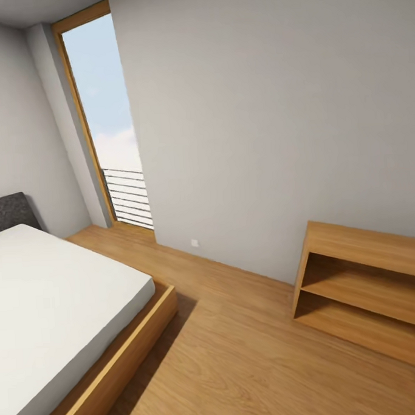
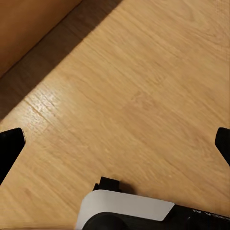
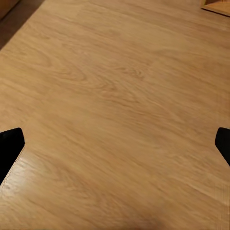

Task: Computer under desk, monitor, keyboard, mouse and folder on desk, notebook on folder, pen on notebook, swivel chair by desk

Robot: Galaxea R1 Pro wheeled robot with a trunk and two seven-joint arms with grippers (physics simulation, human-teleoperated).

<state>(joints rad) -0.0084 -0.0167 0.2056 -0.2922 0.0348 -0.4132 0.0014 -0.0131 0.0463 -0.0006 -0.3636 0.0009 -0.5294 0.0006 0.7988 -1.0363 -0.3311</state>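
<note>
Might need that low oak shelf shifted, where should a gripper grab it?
Probably the top board at its front edge, approached from the open front: the shelf has an empty bay beneath, so one finger could slip under, one over.

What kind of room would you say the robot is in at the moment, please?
Most likely a bedroom: a low bed with a white mattress and an oak frame stands on an oak floor, a low open oak shelf unit sits against the grey wall, and a tall window with a railing shows sky.
</note>
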